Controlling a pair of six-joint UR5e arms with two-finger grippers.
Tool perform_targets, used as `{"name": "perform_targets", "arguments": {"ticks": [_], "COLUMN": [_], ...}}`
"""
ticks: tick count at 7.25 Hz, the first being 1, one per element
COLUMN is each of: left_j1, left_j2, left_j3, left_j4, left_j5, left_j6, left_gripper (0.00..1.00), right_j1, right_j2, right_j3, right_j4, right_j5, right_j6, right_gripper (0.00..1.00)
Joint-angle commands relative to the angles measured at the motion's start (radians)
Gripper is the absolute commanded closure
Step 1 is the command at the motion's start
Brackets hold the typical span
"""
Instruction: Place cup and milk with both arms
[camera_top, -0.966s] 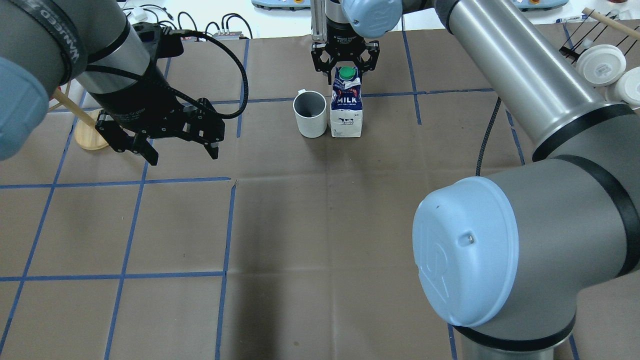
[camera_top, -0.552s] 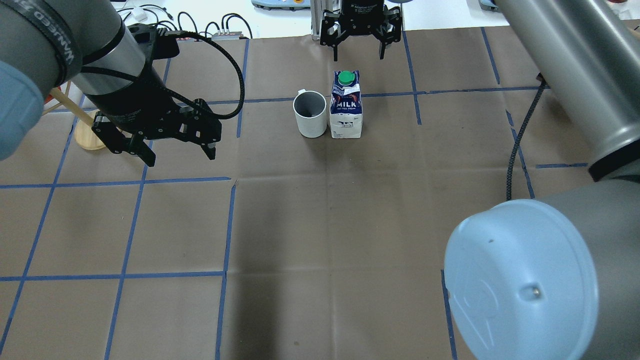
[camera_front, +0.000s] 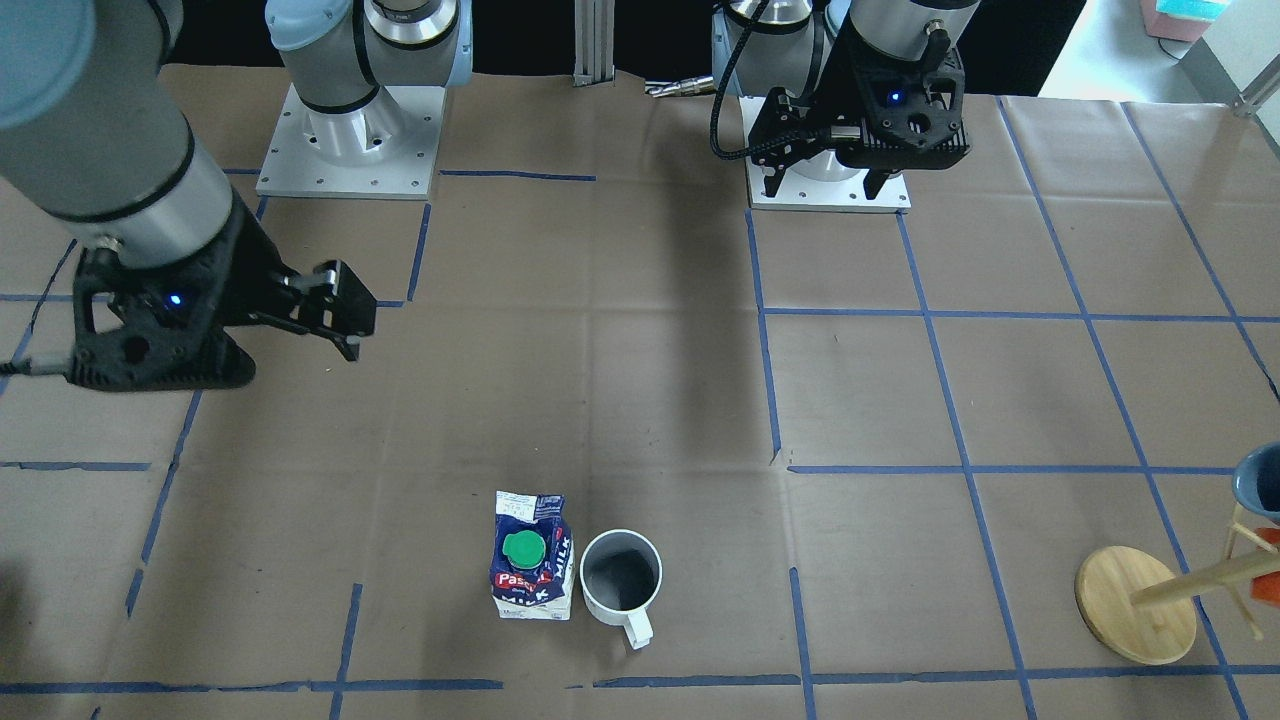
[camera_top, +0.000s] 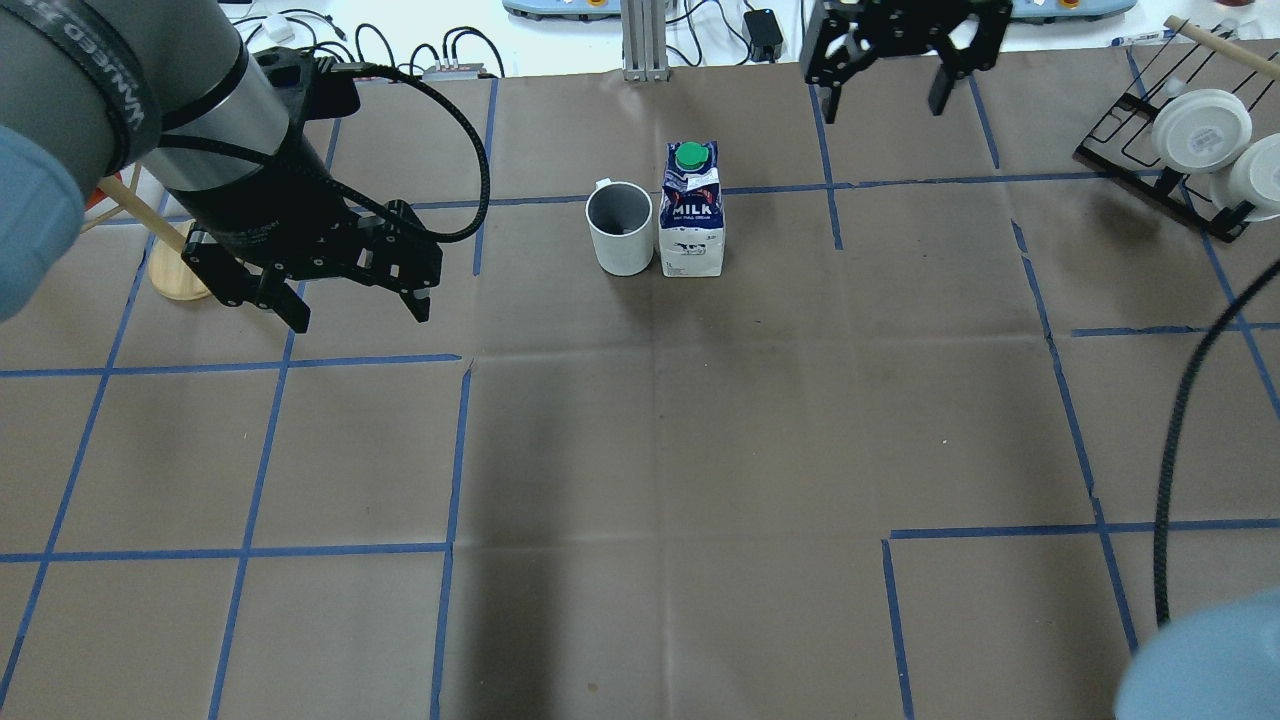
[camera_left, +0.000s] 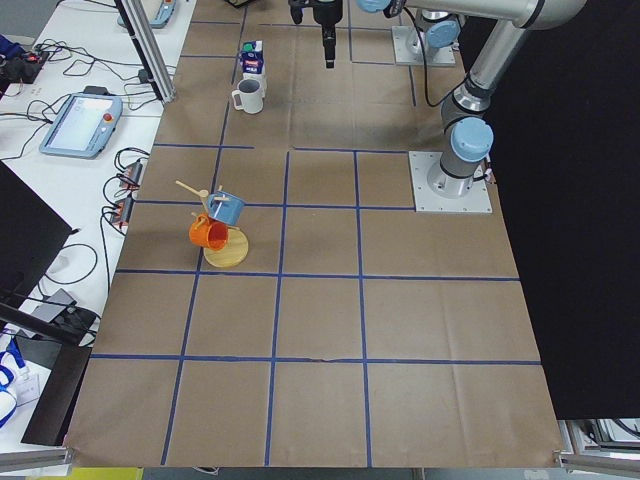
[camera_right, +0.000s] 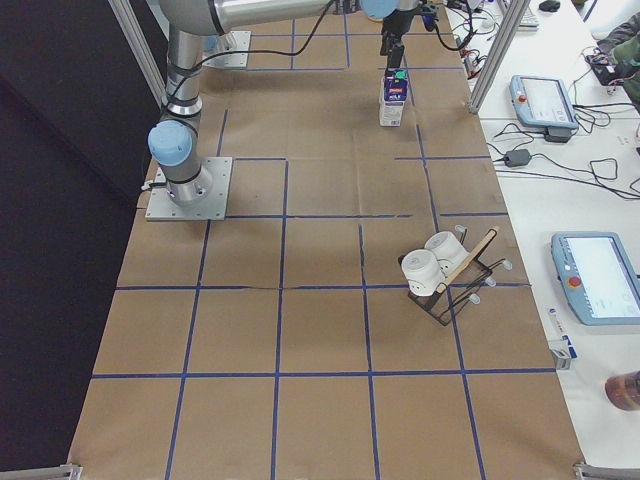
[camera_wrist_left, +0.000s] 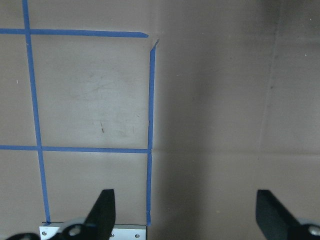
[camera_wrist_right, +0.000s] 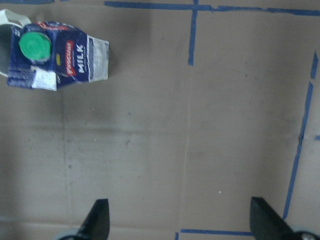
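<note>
My right claw (camera_top: 886, 100) hangs spread wide, nothing between its fingers (camera_wrist_right: 98, 220): empty, touching nothing. Its wrist view shows the bare brown paper-covered surface (camera_top: 700, 450) and, off in one corner, the tall gable-top milk carton with the dark blue top and round green cap (camera_top: 692, 215). So the carton lies to my left of that claw and below it. It stands upright, long axis straight up.

Over on the other side, my left claw (camera_top: 360, 310) is just as open and just as empty, above blue tape lines. The white ceramic mug with the grey inside (camera_top: 620, 228) stands upright on the carton's left, handle pointing away from me. The right claw is the nearer one to both the mug and the carton.

Mug and carton sit tight side by side; whether they actually touch, I cannot tell from here. Both are down at the far middle of the surface, free of me. I judge the placing done, with only the pull-back left.
</note>
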Motion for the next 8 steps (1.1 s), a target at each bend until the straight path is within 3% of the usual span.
{"name": "perform_targets", "arguments": {"ticks": [1,2,3,8], "left_j1": [0.000,0.002,0.002,0.002], "left_j2": [0.006,0.008,0.015,0.029], "left_j3": [-0.001,-0.007,-0.021,-0.043], "left_j4": [-0.008,-0.005,0.001,0.004], "left_j5": [0.001,0.001,0.001,0.001], "left_j6": [0.012,0.012,0.012,0.012], "left_gripper": [0.00,0.00,0.00,0.00], "right_j1": [-0.043,-0.041,-0.037,-0.017], "right_j2": [-0.252,-0.313,-0.323,-0.317], "right_j3": [0.316,0.408,0.435,0.431], "right_j4": [-0.090,-0.169,-0.167,-0.166], "right_j5": [0.005,-0.006,-0.006,-0.005], "right_j6": [-0.003,0.041,0.072,0.092], "right_gripper": [0.00,0.00,0.00,0.00]}}
